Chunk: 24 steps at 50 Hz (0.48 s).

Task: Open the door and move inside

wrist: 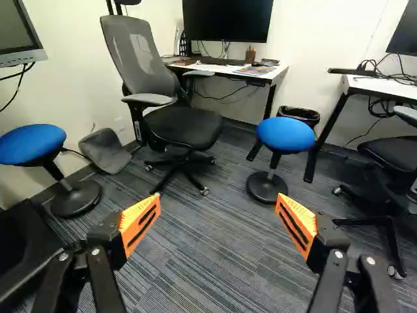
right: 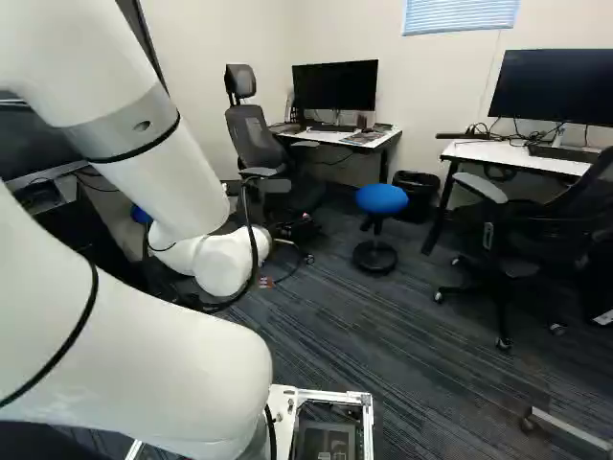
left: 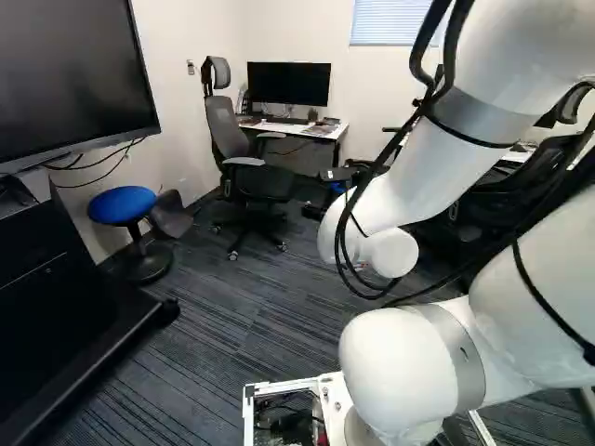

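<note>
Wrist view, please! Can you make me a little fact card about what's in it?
gripper: open, holding nothing
office chair: grey back, black seat, seen between two blue stools
first blue stool: near the wall
second blue stool: in front of the black bin
desk: black monitor on it
floor: striped carpet
door: none that I can see

Two blue stools [wrist: 285, 134] near a grey office chair [wrist: 186, 127] and desk [wrist: 277, 73].
</note>
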{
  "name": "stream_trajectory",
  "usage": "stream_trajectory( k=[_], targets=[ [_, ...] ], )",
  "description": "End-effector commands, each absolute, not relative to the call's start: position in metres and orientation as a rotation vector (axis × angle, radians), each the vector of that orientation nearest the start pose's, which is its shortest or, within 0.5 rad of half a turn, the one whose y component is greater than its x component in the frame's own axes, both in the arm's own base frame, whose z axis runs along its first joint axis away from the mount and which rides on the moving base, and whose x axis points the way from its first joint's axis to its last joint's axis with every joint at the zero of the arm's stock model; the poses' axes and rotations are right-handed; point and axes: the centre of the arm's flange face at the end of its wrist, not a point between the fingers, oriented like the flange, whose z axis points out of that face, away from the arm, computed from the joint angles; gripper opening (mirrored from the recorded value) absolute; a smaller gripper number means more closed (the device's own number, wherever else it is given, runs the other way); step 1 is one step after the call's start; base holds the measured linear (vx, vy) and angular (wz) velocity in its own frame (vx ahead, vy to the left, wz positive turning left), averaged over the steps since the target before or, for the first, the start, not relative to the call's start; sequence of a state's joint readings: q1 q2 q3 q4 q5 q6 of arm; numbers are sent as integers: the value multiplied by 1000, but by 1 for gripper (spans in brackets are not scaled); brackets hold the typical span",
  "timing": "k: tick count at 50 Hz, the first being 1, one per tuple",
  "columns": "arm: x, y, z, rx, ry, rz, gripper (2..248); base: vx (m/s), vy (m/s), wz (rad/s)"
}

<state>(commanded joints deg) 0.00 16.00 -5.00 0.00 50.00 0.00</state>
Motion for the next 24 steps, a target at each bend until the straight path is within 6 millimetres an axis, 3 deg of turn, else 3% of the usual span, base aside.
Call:
stream_trajectory(
  k=[24],
  targets=[
    [270,0,366,-2558,0,-1824,247,0,0,0]
  ],
)
